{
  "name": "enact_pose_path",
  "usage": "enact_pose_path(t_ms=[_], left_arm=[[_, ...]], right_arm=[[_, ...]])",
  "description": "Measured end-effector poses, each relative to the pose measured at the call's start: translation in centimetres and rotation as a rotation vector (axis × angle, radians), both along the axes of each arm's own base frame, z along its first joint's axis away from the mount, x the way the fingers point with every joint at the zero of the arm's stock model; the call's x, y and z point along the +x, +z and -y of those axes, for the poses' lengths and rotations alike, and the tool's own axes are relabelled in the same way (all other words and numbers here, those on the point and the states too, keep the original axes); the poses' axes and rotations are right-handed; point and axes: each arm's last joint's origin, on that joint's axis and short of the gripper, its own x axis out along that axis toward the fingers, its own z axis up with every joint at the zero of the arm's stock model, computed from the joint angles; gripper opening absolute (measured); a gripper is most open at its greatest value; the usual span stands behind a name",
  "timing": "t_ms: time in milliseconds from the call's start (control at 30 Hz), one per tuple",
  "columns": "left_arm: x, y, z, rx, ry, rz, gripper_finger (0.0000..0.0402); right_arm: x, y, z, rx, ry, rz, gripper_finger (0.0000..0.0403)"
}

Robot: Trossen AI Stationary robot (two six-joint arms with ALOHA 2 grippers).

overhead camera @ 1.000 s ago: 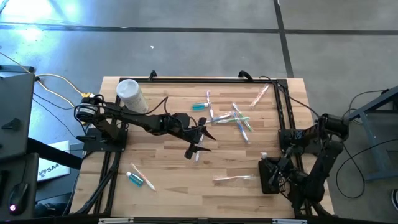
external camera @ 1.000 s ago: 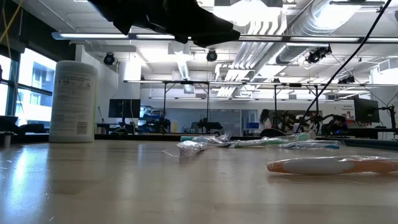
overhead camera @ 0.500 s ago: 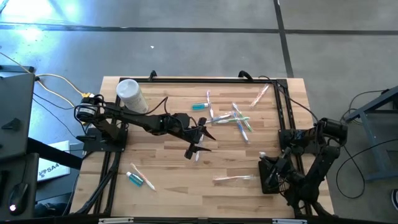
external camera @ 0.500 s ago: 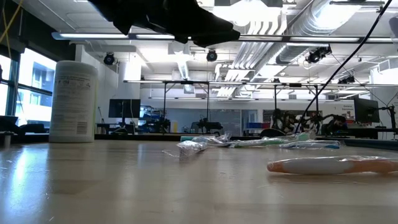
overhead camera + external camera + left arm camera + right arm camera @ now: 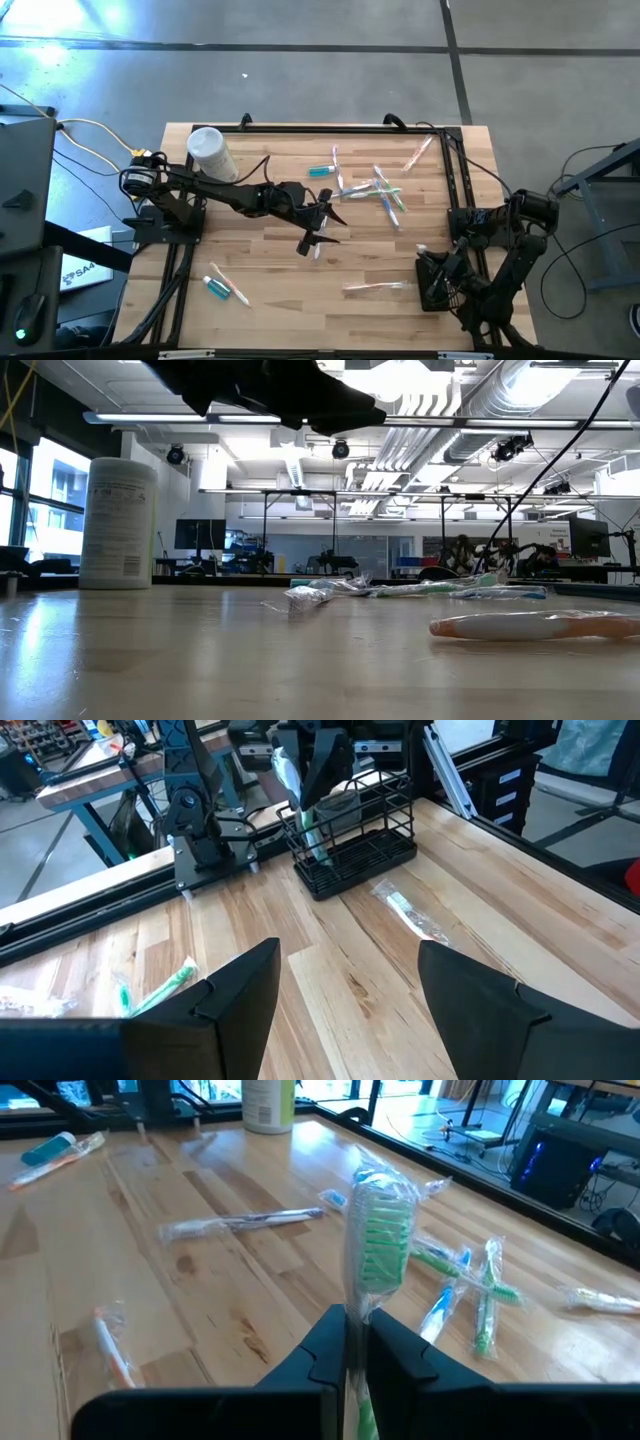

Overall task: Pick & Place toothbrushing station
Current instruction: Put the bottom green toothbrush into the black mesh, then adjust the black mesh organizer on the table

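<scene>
Grained wood table (image 5: 270, 280), black wire-mesh holder (image 5: 352, 832)

From my seat, the left arm (image 5: 270, 390) gets chopped off by the low view's top edge, and overhead the black wire holder (image 5: 437, 283) is mostly hidden under the right arm.

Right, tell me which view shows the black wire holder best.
The left wrist view: the wire holder stands there whole, its bars distinct. In the high view it is a dark patch under the right arm. The low and right wrist views miss it.

Wooden table (image 5: 270, 280) carries scattered toothbrushes (image 5: 385, 190), seemingly wrapped, and canister (image 5: 211, 153).
</scene>
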Motion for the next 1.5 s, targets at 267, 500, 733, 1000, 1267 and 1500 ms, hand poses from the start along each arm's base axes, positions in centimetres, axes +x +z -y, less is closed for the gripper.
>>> enact_pose_path(t_ms=[267, 500, 733, 1000, 1267, 1500], left_arm=[[0.0, 0.0, 0.0, 0.007, -0.002, 0.005, 0.0237], [0.0, 0.1, 0.0, 0.006, -0.002, 0.018, 0.0237], [0.0, 0.2, 0.0, 0.005, -0.002, 0.018, 0.0237], [0.0, 0.2, 0.0, 0.006, -0.002, 0.019, 0.0237], [0.1, 0.2, 0.0, 0.005, -0.002, 0.026, 0.0237], [0.1, 0.2, 0.0, 0.005, -0.002, 0.026, 0.0237]], right_arm=[[-0.1, -0.2, 0.0, 0.024, -0.039, -0.033, 0.0027], [-0.1, -0.2, 0.0, 0.024, -0.04, -0.034, 0.0053], [-0.1, -0.2, 0.0, 0.025, -0.047, -0.041, 0.0111], [-0.3, -0.1, 0.2, 0.018, -0.079, -0.077, 0.0122], [-0.2, 1.4, -0.1, 0.05, -0.053, -0.089, 0.0111], [-0.3, 3.7, 0.4, 0.122, -0.023, -0.089, 0.0111]])
